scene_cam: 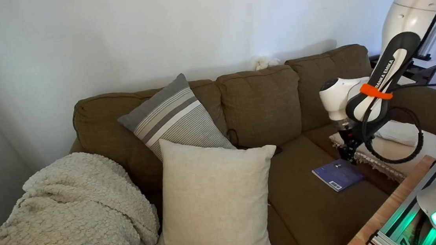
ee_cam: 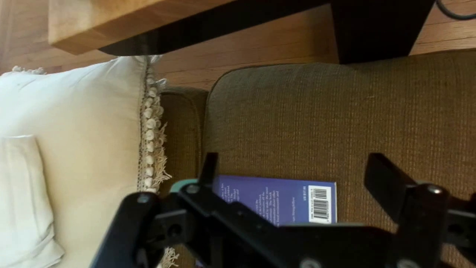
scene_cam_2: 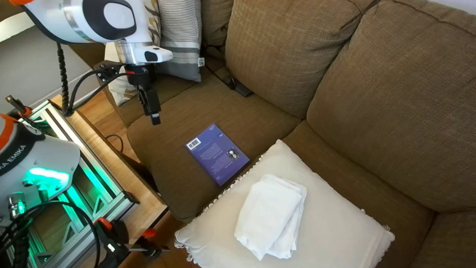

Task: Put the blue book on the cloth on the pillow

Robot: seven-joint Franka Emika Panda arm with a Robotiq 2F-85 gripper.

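The blue book (scene_cam: 335, 173) lies flat on the brown sofa seat, back cover up, as an exterior view shows (scene_cam_2: 214, 154). The cream pillow (scene_cam_2: 331, 227) with a tasselled edge lies beside it, and the folded white cloth (scene_cam_2: 269, 216) rests on the pillow. My gripper (scene_cam_2: 155, 119) is open and empty, above the seat near the book's barcode end. In the wrist view the fingers (ee_cam: 293, 160) stand wide apart over the book (ee_cam: 275, 197), whose lower part is hidden by the gripper. The cloth (ee_cam: 20, 204) and pillow (ee_cam: 96, 123) show at the left there.
A wooden table (scene_cam_2: 148, 203) bearing the robot base stands at the sofa's front edge. A large cream pillow (scene_cam: 217, 201), a striped grey pillow (scene_cam: 178, 118) and a fluffy blanket (scene_cam: 76, 217) are at the far end. A dark device with a cable (scene_cam_2: 241, 88) lies against the backrest.
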